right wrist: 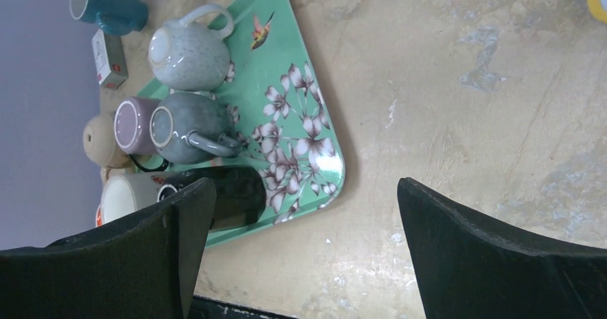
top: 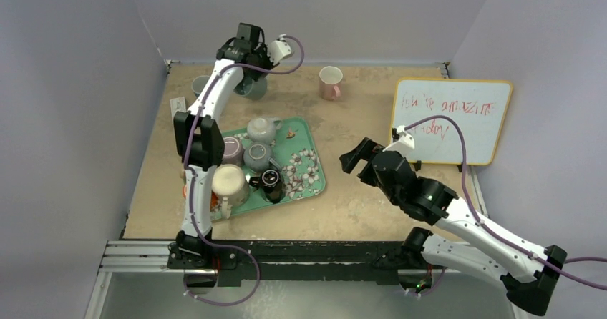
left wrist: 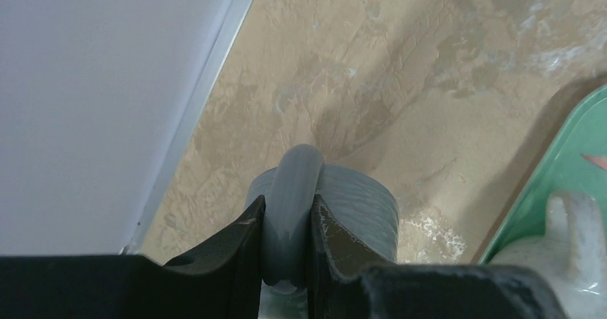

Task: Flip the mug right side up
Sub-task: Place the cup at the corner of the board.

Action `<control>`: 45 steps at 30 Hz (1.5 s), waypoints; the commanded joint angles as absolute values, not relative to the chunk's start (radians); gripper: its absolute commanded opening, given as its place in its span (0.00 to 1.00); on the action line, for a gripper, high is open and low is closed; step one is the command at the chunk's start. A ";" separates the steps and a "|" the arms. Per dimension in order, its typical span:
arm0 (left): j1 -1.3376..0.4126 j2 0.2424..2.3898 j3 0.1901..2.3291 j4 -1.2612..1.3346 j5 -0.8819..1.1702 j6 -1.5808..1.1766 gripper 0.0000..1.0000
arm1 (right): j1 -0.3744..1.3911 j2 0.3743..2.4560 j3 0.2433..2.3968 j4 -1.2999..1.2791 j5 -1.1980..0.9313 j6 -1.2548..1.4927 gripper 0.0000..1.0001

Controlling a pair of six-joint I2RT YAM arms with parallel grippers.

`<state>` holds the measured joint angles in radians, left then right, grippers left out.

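Note:
A grey mug is at the back left of the table. My left gripper is shut on its handle. In the left wrist view the handle is pinched between the two fingers of my left gripper, and the ribbed mug body lies beyond them, over the tan table with a shadow beneath. Its opening does not show. My right gripper is open and empty above the bare table to the right of the tray; its fingers stand wide apart in the right wrist view.
A green floral tray holds several mugs: pale speckled, grey, purple, black. A teal mug and a small box are at the left, a pink mug at the back. A whiteboard stands at the right.

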<state>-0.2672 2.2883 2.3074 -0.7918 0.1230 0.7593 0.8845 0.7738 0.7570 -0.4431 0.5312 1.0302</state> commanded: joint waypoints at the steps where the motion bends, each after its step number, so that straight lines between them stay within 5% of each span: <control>1: -0.238 2.305 2.392 -0.742 0.159 0.786 0.00 | 0.890 0.797 0.760 -0.378 0.530 1.014 0.99; 20: -0.209 2.441 2.372 -0.739 0.026 0.799 0.00 | 0.890 0.824 0.760 -0.360 0.575 1.016 0.99; 28: -0.209 2.425 2.230 -0.511 0.038 0.830 0.00 | 0.890 0.830 0.744 -0.343 0.581 1.015 0.99; 32: -0.209 2.417 2.140 -0.337 0.005 0.854 0.12 | 0.890 0.842 0.730 -0.334 0.576 1.019 0.99; 45: -0.210 2.297 2.014 -0.244 0.061 0.811 0.29 | 0.889 0.829 0.714 -0.290 0.578 0.957 0.99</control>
